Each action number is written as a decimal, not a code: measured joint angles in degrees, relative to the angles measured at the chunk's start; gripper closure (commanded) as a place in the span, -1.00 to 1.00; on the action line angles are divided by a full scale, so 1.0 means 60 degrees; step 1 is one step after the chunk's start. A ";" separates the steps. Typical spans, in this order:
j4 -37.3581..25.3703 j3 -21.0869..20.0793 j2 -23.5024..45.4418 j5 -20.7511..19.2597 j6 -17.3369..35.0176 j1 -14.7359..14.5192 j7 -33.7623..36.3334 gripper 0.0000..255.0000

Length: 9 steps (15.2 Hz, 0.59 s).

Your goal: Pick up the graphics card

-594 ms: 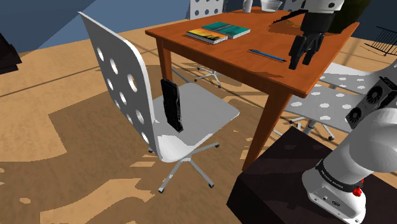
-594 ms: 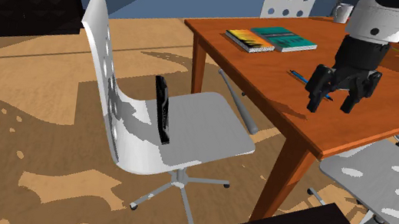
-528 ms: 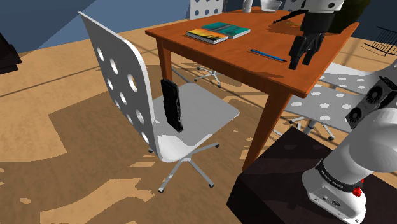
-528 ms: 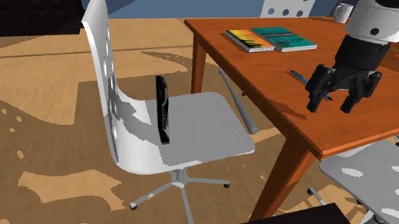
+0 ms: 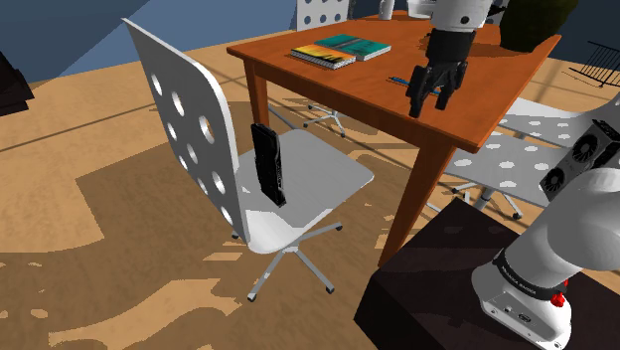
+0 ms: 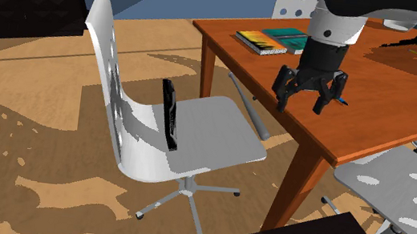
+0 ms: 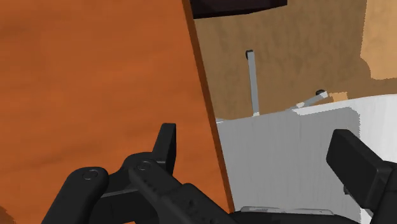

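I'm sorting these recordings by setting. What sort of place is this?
Most likely a home office or study. A wooden table carries a couple of books, a white swivel chair with a perforated back stands beside it, and the floor has a wood pattern.

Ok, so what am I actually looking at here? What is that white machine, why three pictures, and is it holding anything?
It is a white robot arm on a dark box, ending in a black two-finger gripper. Two pictures come from cameras set in the room: one beside the arm's stand, one elsewhere. The third comes from a camera on the hand, looking past the fingers at the reddish-brown table. The gripper hangs open over the table and holds nothing. Books lie on the table. The thing to fetch, a black graphics card, stands on edge on the seat of a white chair, near its backrest.
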<state>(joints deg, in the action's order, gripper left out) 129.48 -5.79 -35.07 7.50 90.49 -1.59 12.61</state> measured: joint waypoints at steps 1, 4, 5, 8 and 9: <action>-0.0164 -0.0163 0.0274 0.0054 0.0158 -0.0019 0.0216 -1.00; -0.0537 -0.0719 0.0997 0.0216 0.0654 -0.0113 0.0962 -1.00; -0.0648 -0.0922 0.1249 0.0260 0.0846 -0.0150 0.1234 -1.00; -0.1210 -0.1432 0.2071 0.0251 0.1244 -0.0203 0.1982 -1.00; -0.1355 -0.1579 0.2322 0.0226 0.1386 -0.0217 0.2211 -1.00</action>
<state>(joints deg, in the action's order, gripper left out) 121.35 -15.26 -21.14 8.85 98.80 -2.89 25.88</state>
